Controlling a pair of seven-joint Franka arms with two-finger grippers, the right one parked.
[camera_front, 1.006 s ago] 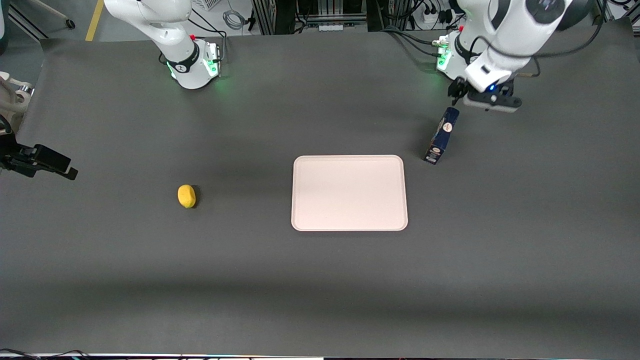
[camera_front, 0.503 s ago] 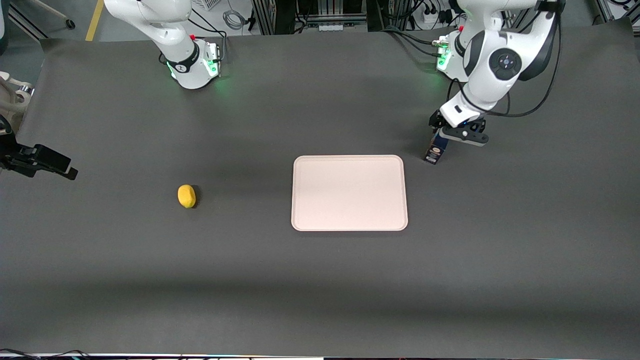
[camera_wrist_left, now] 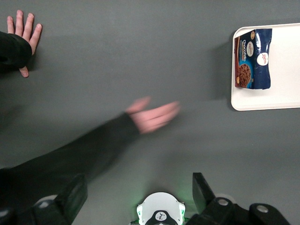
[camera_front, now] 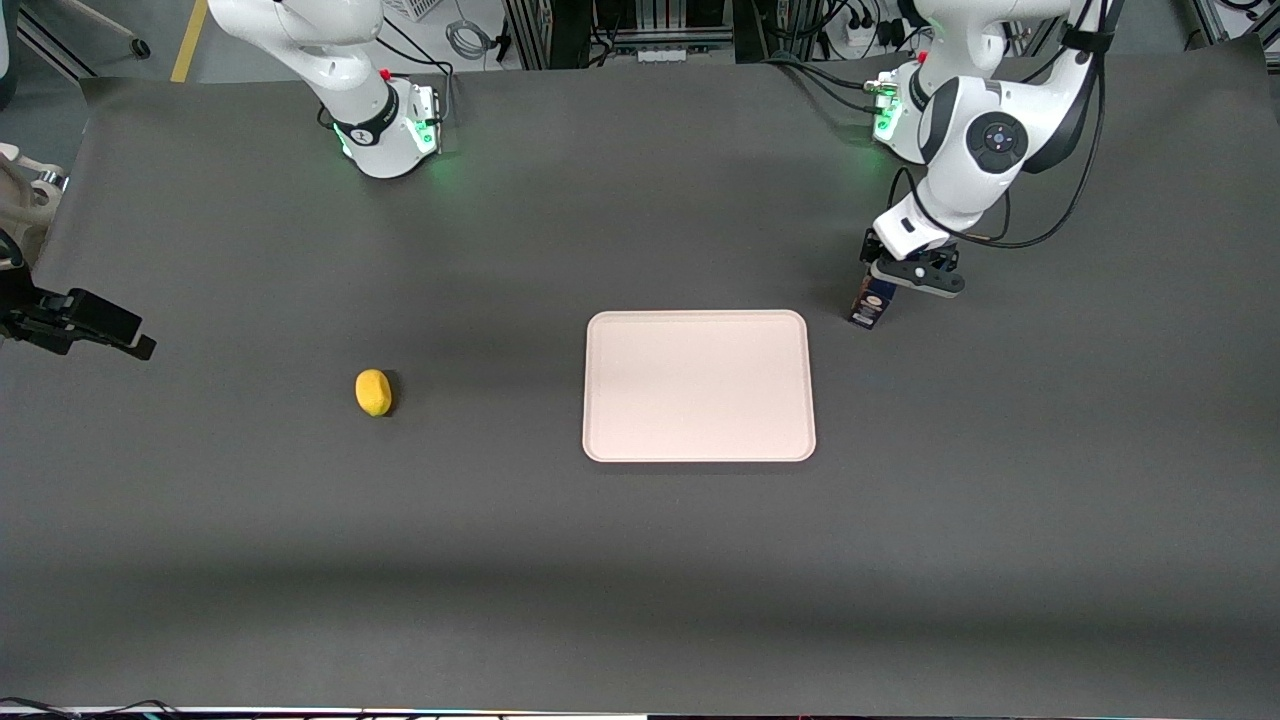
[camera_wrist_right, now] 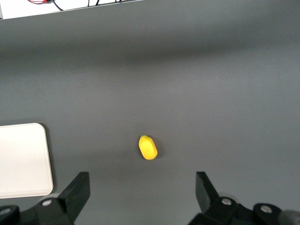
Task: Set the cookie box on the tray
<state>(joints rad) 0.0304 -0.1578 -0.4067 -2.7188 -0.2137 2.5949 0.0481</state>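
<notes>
Cookie box [camera_front: 868,306] is standing upright on the bench [camera_front: 640,560], just off the tray [camera_front: 700,318] corner nearest the working arm. Gripper [camera_front: 884,278] sits right over its top; honestly can't tell if it's clamped yet. Light, crushable cardboard and probably tippy, so I'd pinch the narrow sides up high, gently.

Robot lab from what I see: two white arm bases [camera_front: 385,125] bolted on dark-matted tabletop [camera_front: 300,520], green status lights, cable bundles [camera_front: 465,38], aluminium framing, yellow floor tape [camera_front: 188,40] past edge.
</notes>
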